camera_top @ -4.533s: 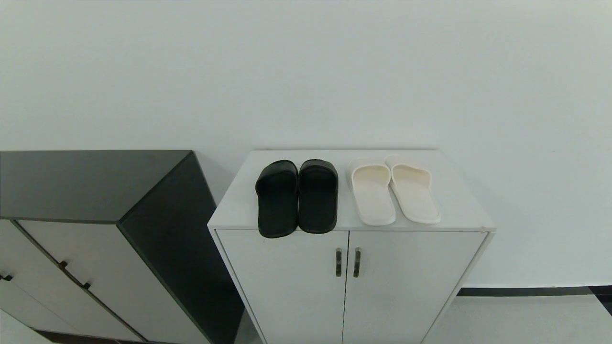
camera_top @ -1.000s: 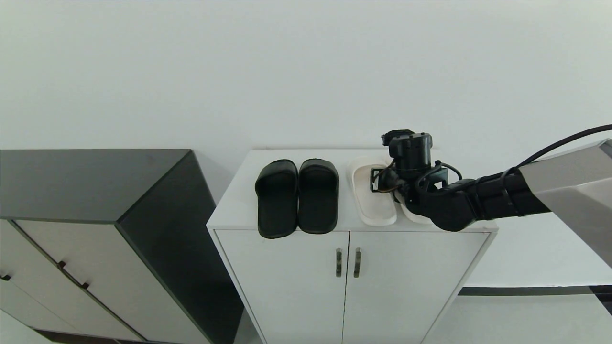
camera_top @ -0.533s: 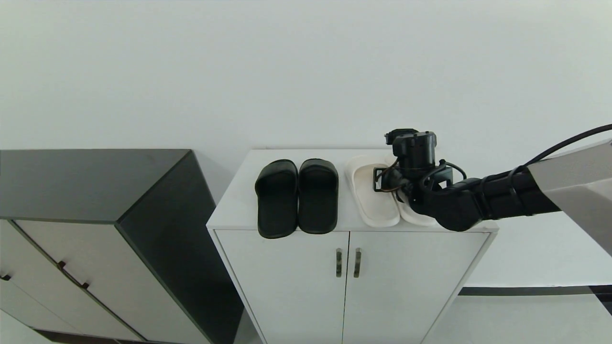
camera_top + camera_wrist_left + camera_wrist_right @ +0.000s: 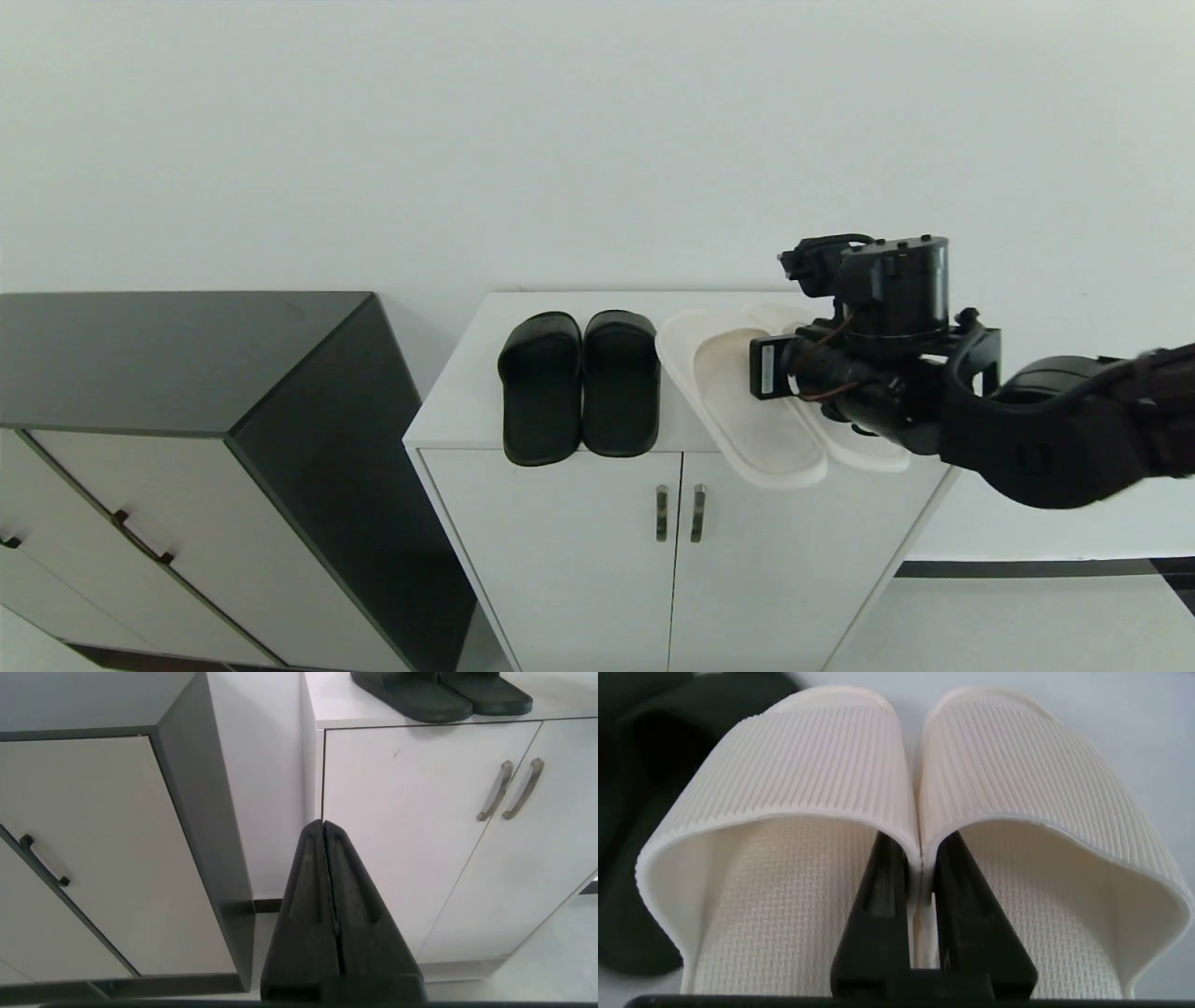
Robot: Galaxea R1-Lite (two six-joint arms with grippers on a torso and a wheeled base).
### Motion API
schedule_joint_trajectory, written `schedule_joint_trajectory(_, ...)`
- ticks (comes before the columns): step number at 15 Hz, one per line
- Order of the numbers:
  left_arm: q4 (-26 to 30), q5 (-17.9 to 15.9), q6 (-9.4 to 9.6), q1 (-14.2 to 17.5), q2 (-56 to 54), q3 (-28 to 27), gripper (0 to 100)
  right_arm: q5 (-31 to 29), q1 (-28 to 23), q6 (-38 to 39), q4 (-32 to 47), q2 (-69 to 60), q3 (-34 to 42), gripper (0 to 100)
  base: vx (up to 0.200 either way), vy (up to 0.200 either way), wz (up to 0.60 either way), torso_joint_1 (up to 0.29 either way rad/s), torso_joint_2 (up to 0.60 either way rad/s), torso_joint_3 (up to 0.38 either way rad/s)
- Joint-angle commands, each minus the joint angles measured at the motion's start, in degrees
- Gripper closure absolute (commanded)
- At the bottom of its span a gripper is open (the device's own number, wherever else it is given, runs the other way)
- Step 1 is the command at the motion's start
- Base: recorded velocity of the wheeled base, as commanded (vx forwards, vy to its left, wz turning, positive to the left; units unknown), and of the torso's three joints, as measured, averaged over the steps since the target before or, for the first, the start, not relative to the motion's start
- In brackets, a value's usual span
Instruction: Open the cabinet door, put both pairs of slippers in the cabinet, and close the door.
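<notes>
Reader: Slippers of which pair are held, and how?

Legend: Both white slippers (image 4: pixel 747 411) are shown right of centre in the head view. Their inner edges are pinched together between the almost closed fingers of the right claw (image 4: pixel 920 873), so that the pair is carried in one grasp. They appear raised and tilted, with the heels overhanging the front edge of the cabinet (image 4: pixel 560 560).

Reader: Placement of the rest?

Legend: The black slippers (image 4: pixel 579 387) are set side by side on the cabinet top, at centre frame. Both doors are shut, with the handles (image 4: pixel 677 513) meeting at lower centre. The left claw (image 4: pixel 323 859) is held fully closed and empty, low before the doors. It is judged to be kept there for the handles, since a door must be opened before anything is stowed.
</notes>
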Motion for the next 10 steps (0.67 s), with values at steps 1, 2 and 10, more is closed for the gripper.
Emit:
schedule_joint_trajectory(1,0.0,-0.1,-0.01,0.0,0.1,0.0,100,3.1,4.3,-0.2,0.2,-10.3,8.5,100,0.0,0.0,0.0,0.0,0.0,0.0)
schedule_joint_trajectory(2,0.0,-0.1,-0.01,0.0,0.1,0.0,100,3.3,5.3,-0.2,0.2,-12.2,11.2,100,0.0,0.0,0.0,0.0,0.0,0.0)
schedule_joint_trajectory(10,0.0,-0.1,-0.01,0.0,0.1,0.0,100,7.0,8.2,-0.9,-0.1,-18.0,20.4,100,0.0,0.0,0.0,0.0,0.0,0.0)
